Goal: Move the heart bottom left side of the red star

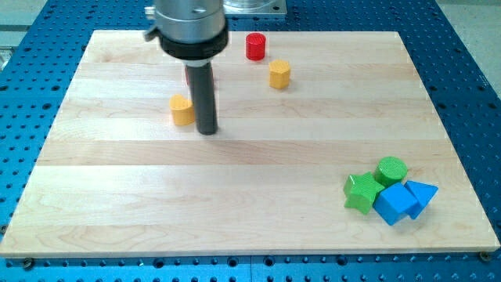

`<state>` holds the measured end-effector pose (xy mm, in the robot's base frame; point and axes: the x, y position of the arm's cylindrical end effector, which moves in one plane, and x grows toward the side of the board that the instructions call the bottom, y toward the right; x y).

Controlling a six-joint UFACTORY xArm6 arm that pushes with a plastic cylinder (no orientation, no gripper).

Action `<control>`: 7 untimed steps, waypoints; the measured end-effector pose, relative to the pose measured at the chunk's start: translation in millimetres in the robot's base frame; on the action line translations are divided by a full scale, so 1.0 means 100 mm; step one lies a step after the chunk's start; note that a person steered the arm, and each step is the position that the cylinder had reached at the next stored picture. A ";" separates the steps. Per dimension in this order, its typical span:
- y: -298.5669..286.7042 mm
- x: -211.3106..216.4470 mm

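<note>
The yellow heart (182, 110) lies on the wooden board (250, 157) in the upper left part. My tip (207, 131) rests on the board just to the view's right of the heart, very close to it; I cannot tell whether they touch. A red block (189, 78), mostly hidden behind the rod, shows only as thin red slivers just above the heart; its shape cannot be made out.
A red cylinder (255, 47) and a yellow hexagon (279, 74) sit near the view's top centre. At the lower right a green star (362, 192), a green cylinder (391, 170), a blue cube (395, 204) and a blue triangle (423, 194) are clustered.
</note>
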<state>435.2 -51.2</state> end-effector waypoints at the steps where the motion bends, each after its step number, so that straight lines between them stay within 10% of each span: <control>1: 0.05 -0.13; 4: -0.18 -0.22; 7: 3.28 0.31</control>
